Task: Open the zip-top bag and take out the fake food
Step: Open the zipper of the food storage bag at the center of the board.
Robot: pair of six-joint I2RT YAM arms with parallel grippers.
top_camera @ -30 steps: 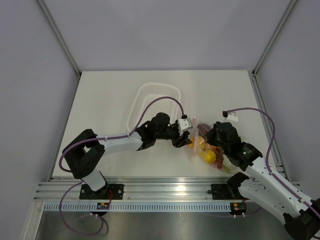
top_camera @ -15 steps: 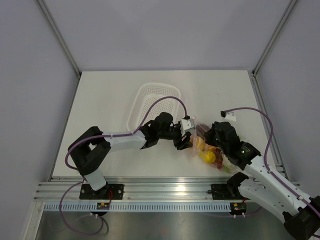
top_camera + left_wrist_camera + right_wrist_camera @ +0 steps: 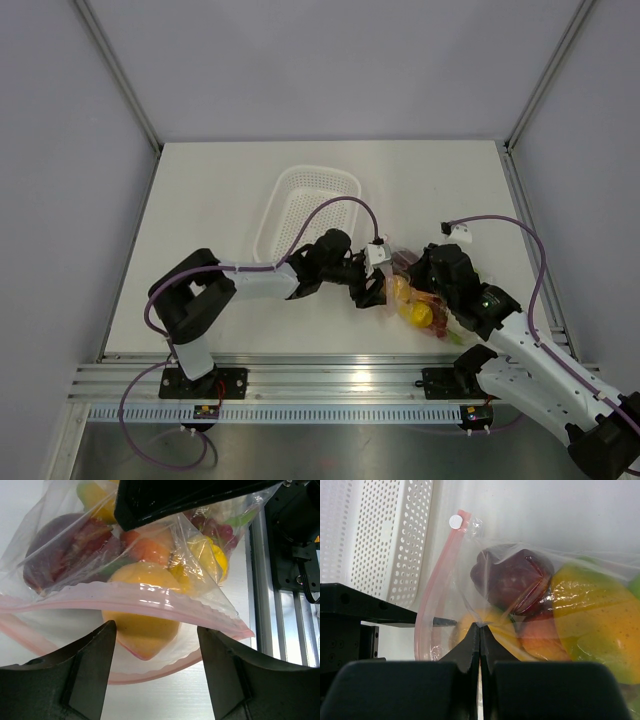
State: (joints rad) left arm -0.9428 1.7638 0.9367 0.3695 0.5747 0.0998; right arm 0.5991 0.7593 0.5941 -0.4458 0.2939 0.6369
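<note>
Pincers, two: I see left pincer spread before one zip-top bag, right pincer pinching its film.

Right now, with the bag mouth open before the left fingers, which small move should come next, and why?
Probably ease the left fingers forward into the zip-top bag and close them on the yellow-orange fruit. The mouth gapes, that fruit lies just inside, ahead of the open fingers, and the shut right fingers pinch the plastic.

Gaping zip-top bag mouth; basket near
</note>
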